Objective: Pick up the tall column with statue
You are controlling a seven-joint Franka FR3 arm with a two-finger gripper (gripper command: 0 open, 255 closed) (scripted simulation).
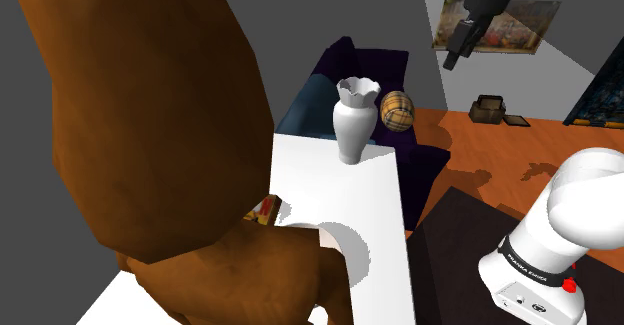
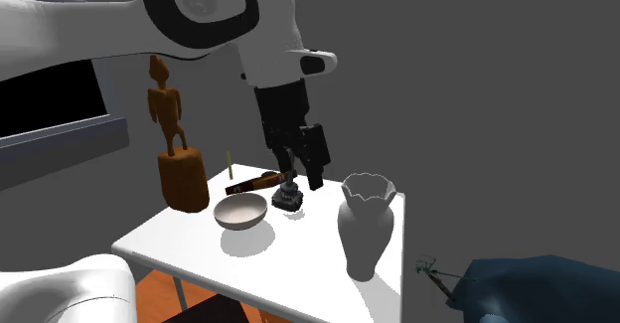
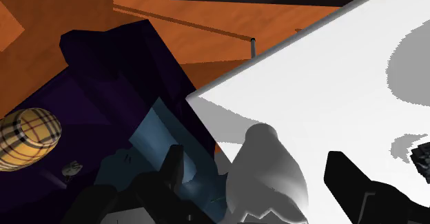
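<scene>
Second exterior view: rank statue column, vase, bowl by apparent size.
1. Brown statue column, tallest.
2. White vase, bulkier but shorter, and nearer the camera, so that gap is unsure.
3. White bowl, clearly smallest.

Around the gripper [image 2: 301, 175] the air is free; it hangs above the white table [image 2: 298, 261]. Below it stand a white vase [image 2: 365, 227] and a small dark object [image 2: 290, 198], near each other. Farther from the gripper, beyond a bowl [image 2: 240, 212], stands the statue column [image 2: 179, 167].
</scene>
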